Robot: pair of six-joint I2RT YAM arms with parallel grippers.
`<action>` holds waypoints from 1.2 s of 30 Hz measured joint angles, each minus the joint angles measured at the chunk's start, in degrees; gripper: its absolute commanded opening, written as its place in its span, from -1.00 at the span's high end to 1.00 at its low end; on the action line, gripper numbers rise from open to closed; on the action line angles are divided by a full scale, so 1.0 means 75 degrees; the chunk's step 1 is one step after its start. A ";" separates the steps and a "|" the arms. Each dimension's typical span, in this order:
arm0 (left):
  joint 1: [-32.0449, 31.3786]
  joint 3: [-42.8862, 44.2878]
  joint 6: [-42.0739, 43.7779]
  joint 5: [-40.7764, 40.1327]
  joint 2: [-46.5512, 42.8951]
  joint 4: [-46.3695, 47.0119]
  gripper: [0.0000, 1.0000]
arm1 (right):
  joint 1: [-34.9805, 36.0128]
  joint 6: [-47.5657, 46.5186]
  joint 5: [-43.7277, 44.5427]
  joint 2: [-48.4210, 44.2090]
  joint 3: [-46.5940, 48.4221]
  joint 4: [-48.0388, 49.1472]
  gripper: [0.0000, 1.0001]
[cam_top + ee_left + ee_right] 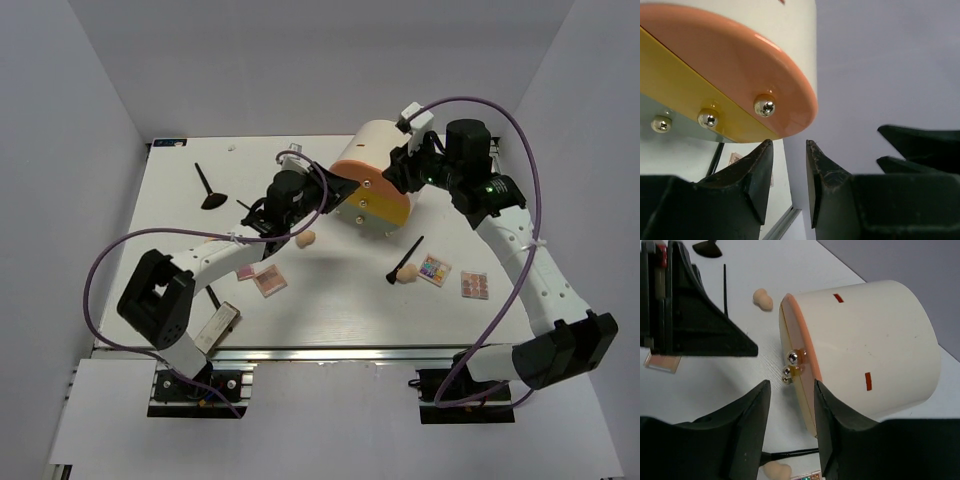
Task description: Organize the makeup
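The cream drawer unit (378,150) stands upright with its pink front (740,60), yellow front (680,85) and silver knobs (792,357) showing. My left gripper (789,150) is open with a narrow gap, empty, just below the pink front's edge; it also shows in the top view (333,192). My right gripper (790,392) is open and empty, its tips just short of the knobs and the front's rim. On the table lie a peach sponge (305,239), a pink palette (268,281), a second sponge (406,272), a black brush (406,258), a multicoloured palette (434,269), a brown palette (474,285) and a silvery compact (217,327).
A fan-headed brush (210,190) lies at the back left. A small pink palette (246,272) sits by the left forearm. Purple cables loop over both arms. White walls close the table's sides and back. The left arm's fingers (690,315) show in the right wrist view.
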 measured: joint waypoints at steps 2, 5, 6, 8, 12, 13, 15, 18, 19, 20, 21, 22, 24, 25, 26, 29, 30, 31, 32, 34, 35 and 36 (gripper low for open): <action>-0.0114 0.0064 -0.0099 -0.0099 0.0210 0.0020 0.20 | -0.0003 0.0326 0.0114 0.0184 0.0073 0.0213 0.01; -0.0242 0.0192 -0.0184 -0.0353 0.0472 -0.0055 0.18 | -0.0009 0.0638 0.0160 0.0382 0.0125 0.0393 -0.04; -0.0268 0.0224 -0.0198 -0.0449 0.0525 -0.0108 0.13 | -0.0029 0.0729 0.0154 0.0446 0.0140 0.0458 -0.04; -0.0283 0.0280 -0.0221 -0.0606 0.0583 -0.0169 0.07 | -0.0073 0.0906 0.0143 0.0554 0.0178 0.0527 -0.04; -0.0283 0.0530 -0.0254 -0.0772 0.0799 -0.0251 0.01 | -0.0239 0.1142 0.0093 0.0673 0.0233 0.0603 -0.07; -0.0283 0.0632 -0.0265 -0.0804 0.0892 -0.0248 0.01 | -0.0280 0.1186 0.0090 0.0679 0.0233 0.0618 -0.08; -0.0277 0.0781 -0.0277 -0.0833 0.1064 -0.0242 0.01 | -0.0347 0.1271 0.0087 0.0685 0.0233 0.0659 -0.10; -0.0283 0.0909 -0.0286 -0.0836 0.1285 -0.0242 0.02 | -0.0411 0.1326 0.0082 0.0685 0.0233 0.0711 -0.12; -0.0283 0.0930 -0.0289 -0.0836 0.1343 -0.0242 0.02 | -0.0420 0.1341 0.0082 0.0685 0.0233 0.0717 -0.12; -0.0283 0.0930 -0.0294 -0.0836 0.1381 -0.0259 0.03 | -0.0425 0.1349 0.0073 0.0685 0.0233 0.0720 -0.12; -0.0283 0.0933 -0.0326 -0.0813 0.1431 -0.0230 0.03 | -0.0449 0.1367 0.0067 0.0685 0.0233 0.0723 -0.12; -0.0283 0.0947 -0.0329 -0.0819 0.1443 -0.0204 0.03 | -0.0458 0.1378 0.0064 0.0685 0.0233 0.0729 -0.12; -0.0283 0.0970 -0.0329 -0.0825 0.1443 -0.0207 0.06 | -0.0469 0.1411 0.0061 0.0685 0.0233 0.0731 -0.12; -0.0283 0.0973 -0.0332 -0.0828 0.1448 -0.0201 0.07 | -0.0481 0.1425 0.0061 0.0685 0.0230 0.0740 -0.12; -0.0283 0.0976 -0.0338 -0.0825 0.1451 -0.0198 0.07 | -0.0501 0.1443 0.0061 0.0685 0.0230 0.0758 -0.12; -0.0283 0.1043 -0.0353 -0.0831 0.1480 -0.0198 0.12 | -0.0536 0.1480 0.0064 0.0685 0.0230 0.0778 -0.12; -0.0283 0.1070 -0.0358 -0.0833 0.1498 -0.0201 0.13 | -0.0554 0.1483 0.0064 0.0685 0.0224 0.0781 -0.12; -0.0283 0.1113 -0.0358 -0.0833 0.1524 -0.0198 0.15 | -0.0560 0.1486 0.0061 0.0685 0.0221 0.0781 -0.12; -0.0283 0.1157 -0.0364 -0.0836 0.1565 -0.0189 0.16 | -0.0560 0.1489 0.0064 0.0685 0.0219 0.0781 -0.12; -0.0283 0.1201 -0.0417 -0.0833 0.1612 -0.0181 0.18 | -0.0562 0.1489 0.0064 0.0685 0.0219 0.0784 -0.12; -0.0283 0.1201 -0.0423 -0.0836 0.1612 -0.0172 0.19 | -0.0562 0.1489 0.0061 0.0685 0.0219 0.0787 -0.12; -0.0286 0.1212 -0.0443 -0.0836 0.1614 -0.0169 0.20 | -0.0562 0.1495 0.0061 0.0685 0.0219 0.0793 -0.12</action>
